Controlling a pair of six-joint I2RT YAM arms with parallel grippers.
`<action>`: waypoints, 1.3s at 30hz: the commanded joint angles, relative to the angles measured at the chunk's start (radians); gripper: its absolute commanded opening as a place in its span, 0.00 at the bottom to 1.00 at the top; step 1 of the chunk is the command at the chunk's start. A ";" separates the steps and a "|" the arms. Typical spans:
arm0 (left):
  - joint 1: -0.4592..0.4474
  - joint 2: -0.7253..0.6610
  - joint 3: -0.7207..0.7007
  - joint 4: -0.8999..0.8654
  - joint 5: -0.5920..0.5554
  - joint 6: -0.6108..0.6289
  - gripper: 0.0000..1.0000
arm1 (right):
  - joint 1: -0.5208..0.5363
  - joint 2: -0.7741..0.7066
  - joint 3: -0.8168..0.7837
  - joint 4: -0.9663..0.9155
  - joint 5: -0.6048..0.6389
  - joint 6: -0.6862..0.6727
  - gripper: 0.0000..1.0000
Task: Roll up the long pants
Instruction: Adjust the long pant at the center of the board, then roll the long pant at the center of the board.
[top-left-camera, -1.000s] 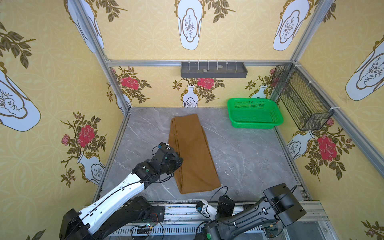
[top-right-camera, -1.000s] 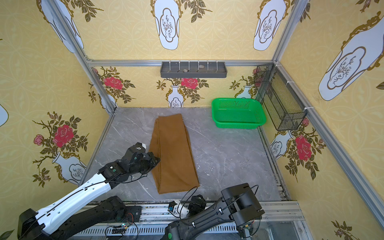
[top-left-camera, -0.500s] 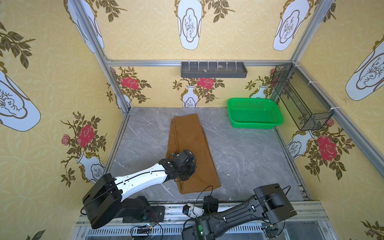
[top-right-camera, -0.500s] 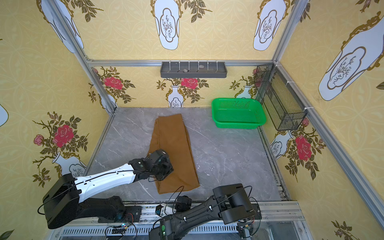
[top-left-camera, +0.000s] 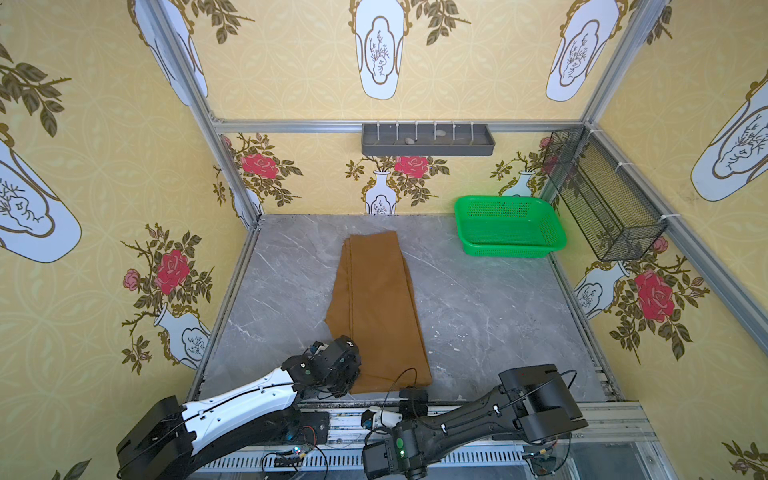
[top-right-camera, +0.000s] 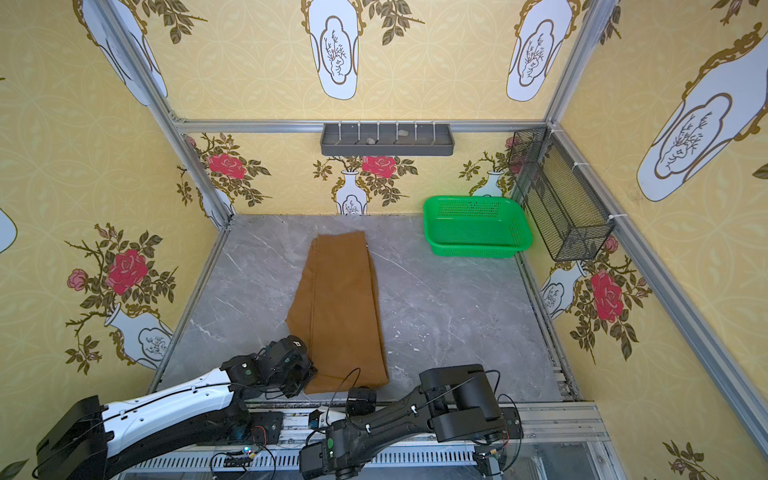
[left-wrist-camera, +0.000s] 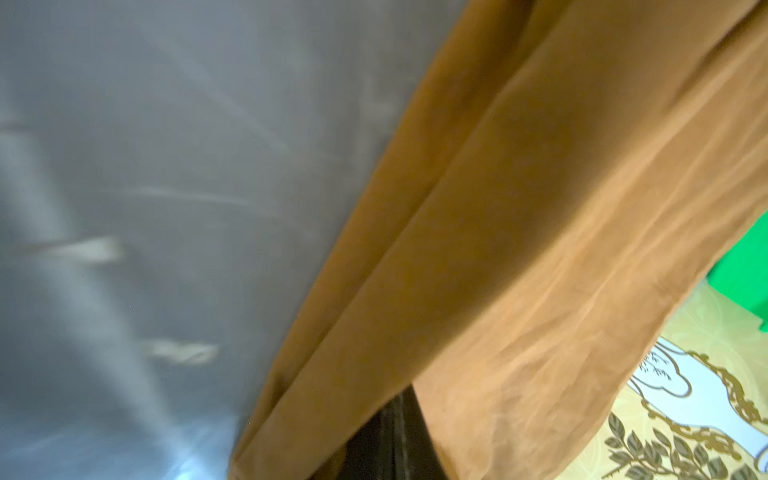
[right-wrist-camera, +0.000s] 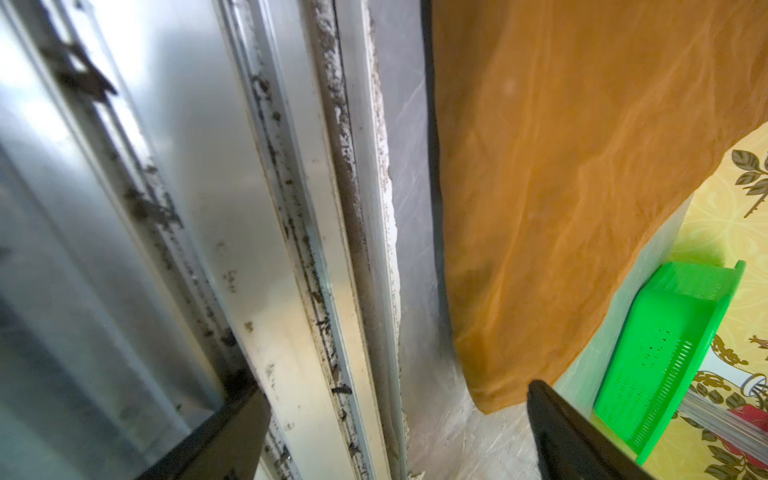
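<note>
The left hand (top-left-camera: 351, 374) sits over the near left corner of the long ochre-brown cloth pants (top-left-camera: 378, 307), and in both top views its fingers are hidden under the black wrist body. The blurred left wrist view shows only a dark strip among cloth folds. The hand is closed tight, but whether any cloth is pinched in it cannot be told. The pants (top-right-camera: 340, 307) lie folded lengthwise into one narrow strip on the grey marble-veined surface (top-left-camera: 478, 316), running from far to near, left of centre. Which end is the waist is not clear. The right wrist view shows the right hand (right-wrist-camera: 392, 386). Its two dark fingers (right-wrist-camera: 573, 436) are spread wide with nothing between them, low over the near metal rail (right-wrist-camera: 291, 249). The pants' near edge lies just beyond that rail. Bare surface runs along both long sides of the pants, wider on the right. There a green perforated plastic basket (top-left-camera: 511, 250) stands in the far right corner, well apart from the pants.
</note>
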 joint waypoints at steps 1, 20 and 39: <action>0.000 -0.051 0.021 -0.224 -0.076 -0.020 0.00 | -0.009 -0.023 0.027 0.009 0.155 0.011 0.97; 0.002 0.166 0.156 -0.138 -0.057 0.069 0.00 | -0.031 -0.052 -0.009 0.157 0.120 -0.070 0.98; 0.003 0.036 0.059 -0.148 -0.035 0.001 0.00 | -0.215 -0.020 -0.185 0.618 0.093 -0.284 0.97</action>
